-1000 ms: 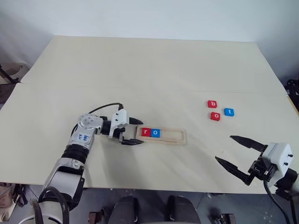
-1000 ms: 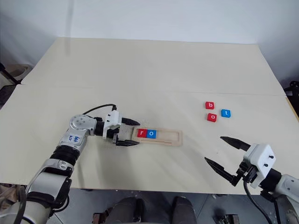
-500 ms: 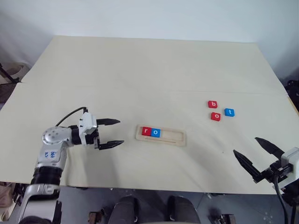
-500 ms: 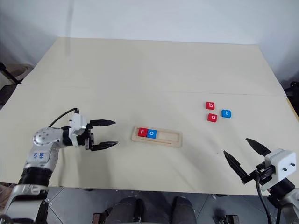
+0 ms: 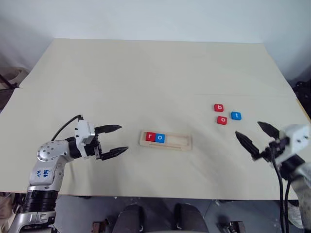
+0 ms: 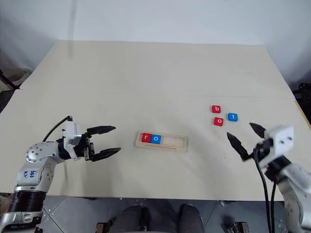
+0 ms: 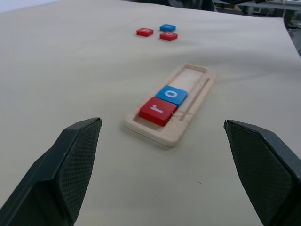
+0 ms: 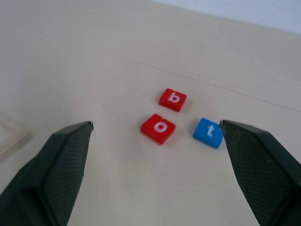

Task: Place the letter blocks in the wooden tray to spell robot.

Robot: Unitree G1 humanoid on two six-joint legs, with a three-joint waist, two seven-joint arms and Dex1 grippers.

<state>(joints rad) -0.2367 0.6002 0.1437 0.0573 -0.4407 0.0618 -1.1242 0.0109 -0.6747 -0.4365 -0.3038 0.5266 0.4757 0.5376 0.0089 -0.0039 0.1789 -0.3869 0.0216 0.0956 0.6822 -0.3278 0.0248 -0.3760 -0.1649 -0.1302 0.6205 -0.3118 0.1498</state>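
Pale wood frames the wooden tray (image 5: 165, 140), which lies near the middle of the cream desk (image 5: 146, 73). A red block reading "r" (image 5: 149, 137) and a blue block reading "o" (image 5: 160, 138) sit side by side, touching, at the tray's left end; the rest of the slot is bare wood. Off to the right, well apart from the tray, three loose blocks lie close together on the desk: a red "b" (image 5: 219, 108), a red "o" (image 5: 222, 120) just below it, and a blue "t" (image 5: 236, 116) beside them. Blue handwriting marks the left arm's grey casing, too small to read.

Compared with a second ago, the left claw (image 5: 114, 141) has pulled away from the tray's left end, where its fingers nearly touched the wood; now it hangs well to the left, fingers spread and holding nothing. The right claw (image 5: 255, 137) has come up from the desk's near edge and now sits just below and right of the three loose blocks, fingers wide apart and empty. The blocks and tray have not moved.

The right arm is cut off at the frame's edge.
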